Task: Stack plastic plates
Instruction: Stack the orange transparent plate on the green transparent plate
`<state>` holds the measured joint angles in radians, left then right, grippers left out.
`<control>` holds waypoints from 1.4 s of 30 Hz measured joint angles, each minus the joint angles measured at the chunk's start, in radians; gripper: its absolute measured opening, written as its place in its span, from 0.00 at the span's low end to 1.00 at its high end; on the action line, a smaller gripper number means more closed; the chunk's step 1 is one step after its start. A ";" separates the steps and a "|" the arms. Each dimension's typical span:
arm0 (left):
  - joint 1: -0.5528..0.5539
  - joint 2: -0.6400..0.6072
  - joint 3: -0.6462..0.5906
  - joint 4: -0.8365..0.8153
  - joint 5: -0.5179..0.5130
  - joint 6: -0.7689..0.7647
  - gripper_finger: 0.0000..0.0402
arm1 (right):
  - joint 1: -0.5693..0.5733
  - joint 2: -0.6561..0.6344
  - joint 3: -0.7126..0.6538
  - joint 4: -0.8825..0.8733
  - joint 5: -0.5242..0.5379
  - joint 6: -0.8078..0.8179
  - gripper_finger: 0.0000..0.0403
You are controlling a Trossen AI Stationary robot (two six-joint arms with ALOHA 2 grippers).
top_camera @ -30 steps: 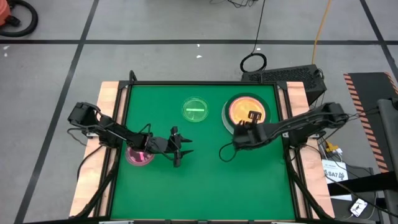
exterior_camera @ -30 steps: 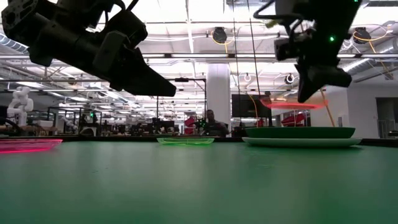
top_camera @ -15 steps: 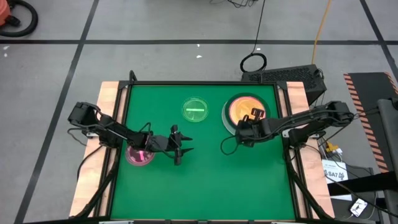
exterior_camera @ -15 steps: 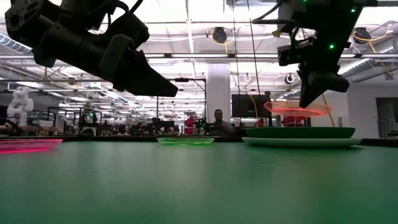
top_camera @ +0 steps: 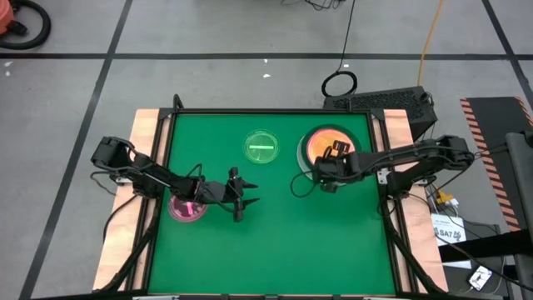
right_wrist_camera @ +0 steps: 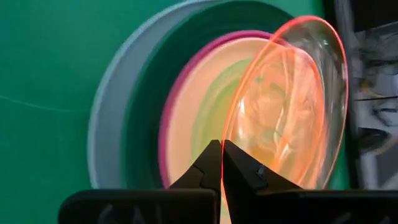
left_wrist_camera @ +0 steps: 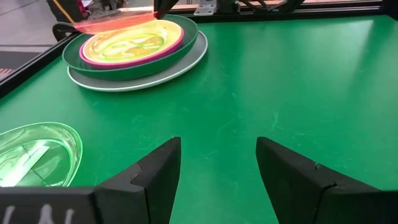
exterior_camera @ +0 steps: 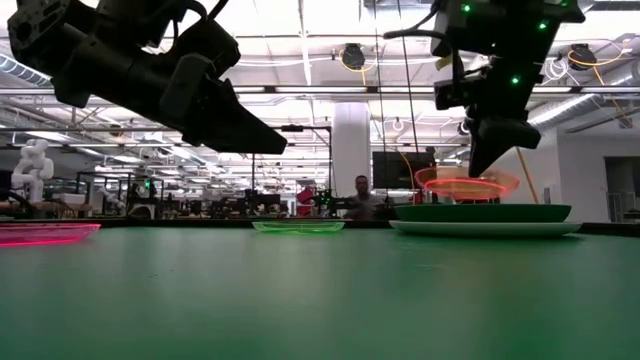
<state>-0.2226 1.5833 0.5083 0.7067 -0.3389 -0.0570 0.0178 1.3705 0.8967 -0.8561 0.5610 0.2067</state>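
Observation:
A stack of larger plates (top_camera: pixel 310 163) sits at the table's far right: pale-blue lowest, then dark-green, hot-pink, cream (left_wrist_camera: pixel 127 43). My right gripper (top_camera: pixel 336 155) is shut on a translucent amber dish (right_wrist_camera: pixel 292 106), which hovers just above that stack (exterior_camera: pixel 480 214). A translucent green dish (top_camera: pixel 261 147) lies flat at the far middle. A translucent pink dish (top_camera: pixel 185 207) lies flat at the left, partly under my left arm. My left gripper (top_camera: pixel 246 197) hangs open above the table's middle left, holding nothing. My right gripper pinches the amber dish's rim (right_wrist_camera: pixel 231 146) between its two fingers, slanting down from the near right. The dish is lifted clear and is tilted, a little above the cream plate (exterior_camera: pixel 467 185).
Wooden side rails (top_camera: pixel 148 125) and a black frame border the green mat. A bare stretch of mat (top_camera: pixel 275 242) lies along the near side. A keyboard (top_camera: pixel 379 102) sits beyond the far right corner. People show in the room behind (exterior_camera: pixel 360 195).
My right gripper has carried the amber dish toward the far edge, over the stack, and lowered it closer to the cream plate. The dish is now tilted in the shut fingers.

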 joint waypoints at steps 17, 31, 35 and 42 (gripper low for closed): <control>0.000 0.000 0.000 0.000 0.000 -0.003 0.54 | -0.043 0.001 -0.051 0.045 -0.041 -0.018 0.01; 0.000 0.000 0.000 0.000 0.000 -0.003 0.54 | -0.066 0.003 -0.052 0.075 -0.042 -0.013 0.05; 0.000 0.000 0.000 0.000 0.000 -0.007 0.54 | -0.077 0.006 -0.052 0.071 -0.045 -0.006 0.11; 0.000 0.000 0.000 -0.002 0.000 -0.009 0.54 | -0.077 0.012 -0.052 0.071 -0.061 0.041 0.24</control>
<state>-0.2230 1.5833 0.5083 0.7048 -0.3386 -0.0658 -0.0597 1.3828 0.8444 -0.7850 0.5003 0.2478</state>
